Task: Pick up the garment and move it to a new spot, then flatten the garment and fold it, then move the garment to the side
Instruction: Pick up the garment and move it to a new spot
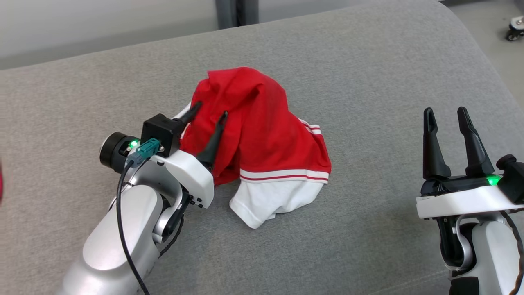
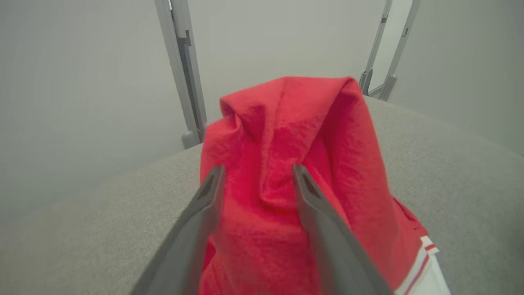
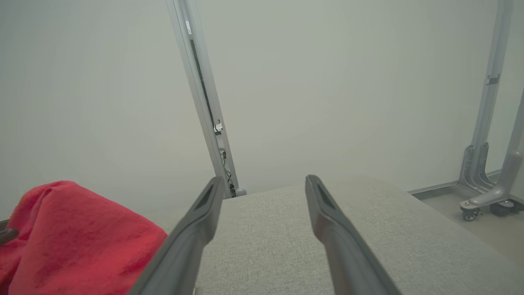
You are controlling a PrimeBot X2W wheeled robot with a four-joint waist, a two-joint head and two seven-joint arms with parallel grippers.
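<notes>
The garment [image 1: 266, 135] is red with white striped bands and a white part at the front. It sits bunched in a tall heap on the grey cushion [image 1: 368, 82]. My left gripper [image 1: 211, 112] is at the heap's left flank, fingers apart and open, tips against the red cloth. In the left wrist view the garment [image 2: 286, 135] rises as a peak just beyond the spread left gripper [image 2: 257, 169]. My right gripper [image 1: 446, 110] stands open well to the right, with nothing between its fingers. In the right wrist view the right gripper [image 3: 264, 180] points over bare cushion, and the garment [image 3: 77, 229] lies at the lower left.
The cushion's back edge curves away towards a pale wall. Metal frame posts [image 3: 204, 106] stand behind it, with a caster wheel [image 1: 515, 29] on the floor at the far right. A red sliver [image 1: 1, 180] shows at the left edge.
</notes>
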